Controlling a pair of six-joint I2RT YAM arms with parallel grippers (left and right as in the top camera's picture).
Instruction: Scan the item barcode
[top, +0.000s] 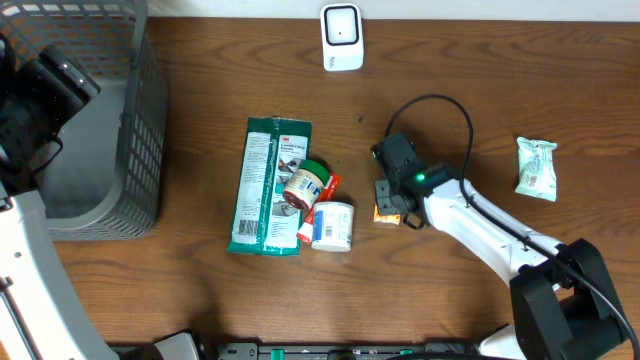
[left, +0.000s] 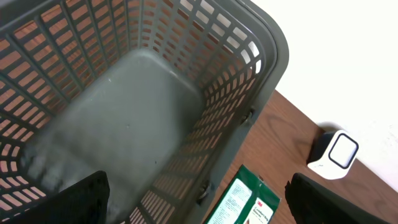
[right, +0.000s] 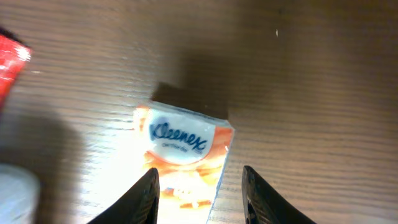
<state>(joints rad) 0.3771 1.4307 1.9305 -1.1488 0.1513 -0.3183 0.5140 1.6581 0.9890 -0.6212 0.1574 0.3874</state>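
wooden table carries a grey basket at the left, over which the left gripper hangs released and empty. the right gripper, much the nearer, stands astride the kleenex pack lying mid-table, jaws parted, the pack's long axis running between them. its near end is cut off and no barcode shows.

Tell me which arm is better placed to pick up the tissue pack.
Right. The right tool hangs open just above the tissue pack; the left tool is away over the basket.
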